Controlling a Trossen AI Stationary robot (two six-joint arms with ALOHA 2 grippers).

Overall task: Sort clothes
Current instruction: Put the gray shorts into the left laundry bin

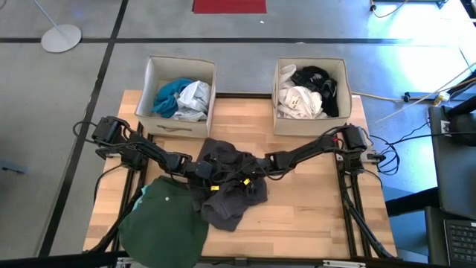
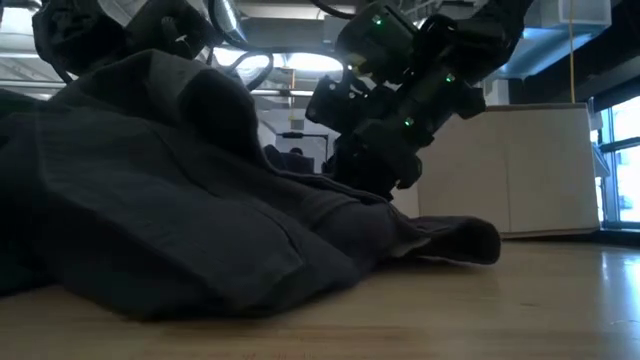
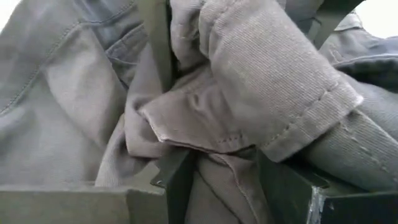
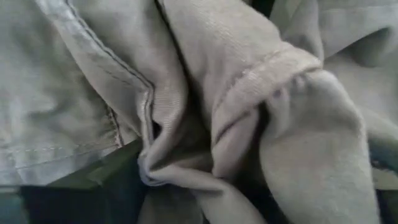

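Both pincers buried in the dark grey garment at the middle of the table.

The left pincer (image 1: 199, 170) has its fingers (image 3: 177, 177) partly open with a cuffed fold of the dark grey garment (image 1: 230, 182) bunched between them. The right pincer (image 1: 256, 165) presses into the same cloth from the other side; it is wide open. Counted from above: one dark grey garment mid-table, one dark green garment (image 1: 165, 223) at the near left corner, and two beige boxes at the far edge, the left box (image 1: 152, 82) holding turquoise and pale clothes, the right box (image 1: 342, 74) white and black ones. Only the high view shows both boxes and the green piece; the low view shows the grey cloth heaped on the wood with an arm above it.
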